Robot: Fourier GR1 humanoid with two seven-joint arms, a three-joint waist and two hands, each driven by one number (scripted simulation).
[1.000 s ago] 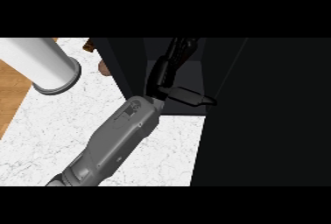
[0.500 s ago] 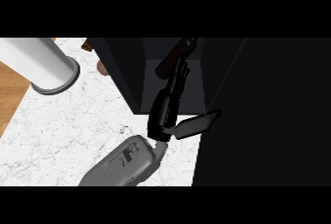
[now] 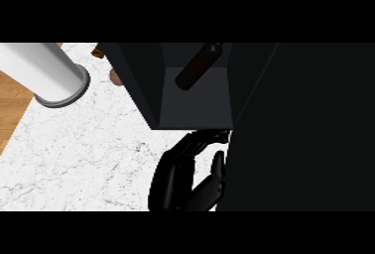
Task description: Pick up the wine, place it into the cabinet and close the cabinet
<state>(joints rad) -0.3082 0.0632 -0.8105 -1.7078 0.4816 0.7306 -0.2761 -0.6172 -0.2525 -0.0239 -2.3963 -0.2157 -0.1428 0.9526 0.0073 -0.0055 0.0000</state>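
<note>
Item count, head view:

- Wine bottle (image 3: 198, 67): one, dark, lying tilted inside the cabinet.
- Cabinet (image 3: 194, 99): one, dark, with one open compartment visible. One dark panel (image 3: 307, 129) fills the view's right side; whether it is the cabinet's door cannot be told.
- Hand (image 3: 179, 181): one black hand visible, fingers curved, at the cabinet's front edge. Which arm it belongs to cannot be told. No second hand shows.
- Cylinder (image 3: 44, 74): one, white with a grey rim, upper left.
- Counter (image 3: 81, 163): one white marbled surface.
- Brown objects (image 3: 115, 75): at least one partly hidden item beside the cabinet's left wall; exact count cannot be told.
</note>
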